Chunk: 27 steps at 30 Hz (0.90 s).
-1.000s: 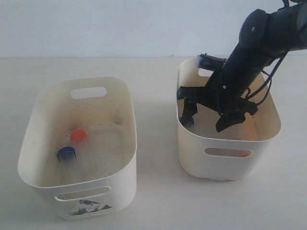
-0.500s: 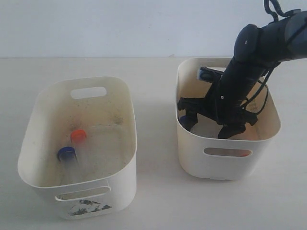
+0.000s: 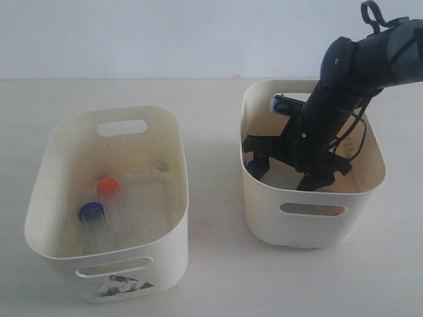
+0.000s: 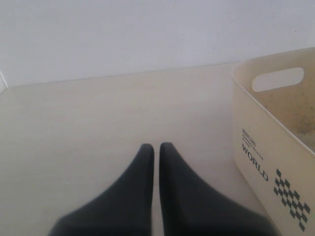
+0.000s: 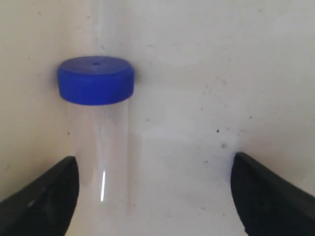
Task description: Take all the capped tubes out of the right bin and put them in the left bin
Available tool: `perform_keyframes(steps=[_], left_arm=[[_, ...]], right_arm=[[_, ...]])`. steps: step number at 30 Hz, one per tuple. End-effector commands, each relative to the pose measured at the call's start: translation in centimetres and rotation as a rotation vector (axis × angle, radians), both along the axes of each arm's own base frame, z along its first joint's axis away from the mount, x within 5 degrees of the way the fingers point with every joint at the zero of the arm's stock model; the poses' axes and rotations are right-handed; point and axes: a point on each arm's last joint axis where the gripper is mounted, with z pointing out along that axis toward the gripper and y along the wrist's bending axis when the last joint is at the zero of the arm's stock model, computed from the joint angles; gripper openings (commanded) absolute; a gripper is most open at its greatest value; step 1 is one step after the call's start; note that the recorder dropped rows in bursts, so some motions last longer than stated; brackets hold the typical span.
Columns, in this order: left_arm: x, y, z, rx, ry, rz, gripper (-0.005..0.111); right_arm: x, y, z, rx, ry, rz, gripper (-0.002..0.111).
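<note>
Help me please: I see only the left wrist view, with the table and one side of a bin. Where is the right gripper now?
Observer: The right gripper is low inside the right bin, jaws open.
Operator: Is there a tube near it?
Observer: Yes, a blue-capped tube is just ahead of it, off to one side, not gripped.
Operator: And what is in the left bin?
Observer: Two tubes lie there: an orange-capped tube and a second blue-capped tube.
</note>
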Motion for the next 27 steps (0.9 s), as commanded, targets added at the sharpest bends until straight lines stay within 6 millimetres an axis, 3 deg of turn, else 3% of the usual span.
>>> perform_keyframes(steps=[1, 6, 15, 27], left_arm=[[0.0, 0.0, 0.2, -0.023, -0.016, 0.003, 0.004], [0.0, 0.0, 0.2, -0.023, -0.016, 0.003, 0.004], [0.0, 0.0, 0.2, -0.023, -0.016, 0.003, 0.004], [0.0, 0.0, 0.2, -0.023, -0.016, 0.003, 0.004]], right_arm=[[-0.2, -0.1, -2.3, -0.025, 0.05, 0.008, 0.066], [-0.4, -0.1, -2.5, -0.025, 0.066, 0.012, 0.047], [-0.6, -0.6, -2.1, -0.064, 0.083, 0.048, 0.0], [-0.6, -1.8, 4.4, -0.159, -0.125, 0.04, 0.0]])
